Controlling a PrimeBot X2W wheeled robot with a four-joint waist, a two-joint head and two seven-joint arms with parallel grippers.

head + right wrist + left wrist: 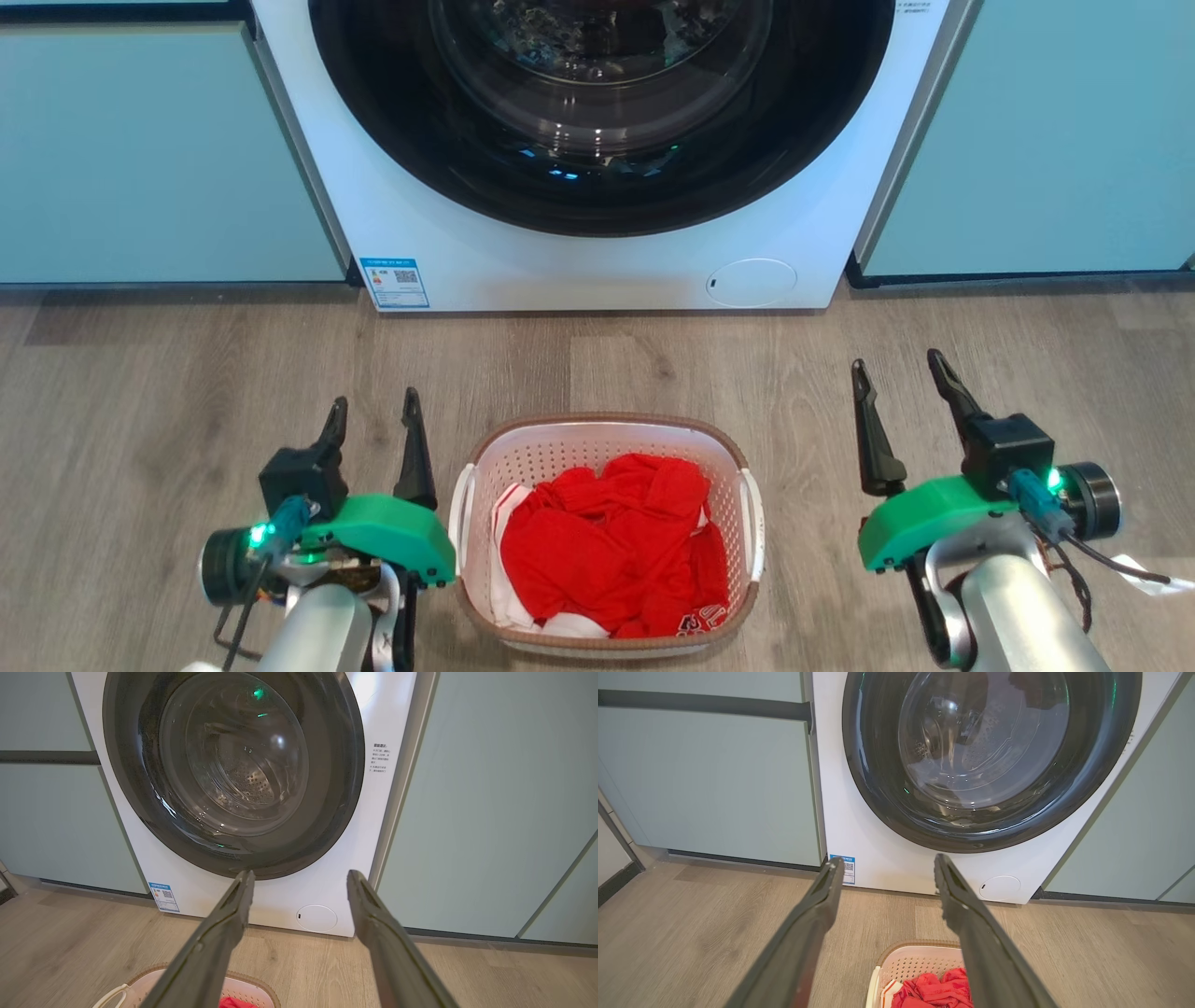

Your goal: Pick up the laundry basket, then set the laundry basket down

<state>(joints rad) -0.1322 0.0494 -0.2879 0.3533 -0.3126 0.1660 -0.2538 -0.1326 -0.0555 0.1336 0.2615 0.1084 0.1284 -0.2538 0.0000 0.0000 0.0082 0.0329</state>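
Note:
The laundry basket (560,446), white and perforated with a brown woven-look rim, stands on the wood floor in front of the washer, holding red clothes (611,551). Its white handles sit at both sides. My left gripper (373,413) hovers open just left of the basket, close to its left handle (462,513). My right gripper (898,373) is open too, well to the right of the basket and apart from it. In the left wrist view the basket (915,963) lies low between my fingers; in the right wrist view its rim (140,982) peeks at the bottom left.
A white front-loading washer (597,252) with a dark round door stands straight ahead, door shut. Pale green cabinet fronts (140,159) flank it on both sides. Bare wood floor (187,373) stretches left and right of the basket.

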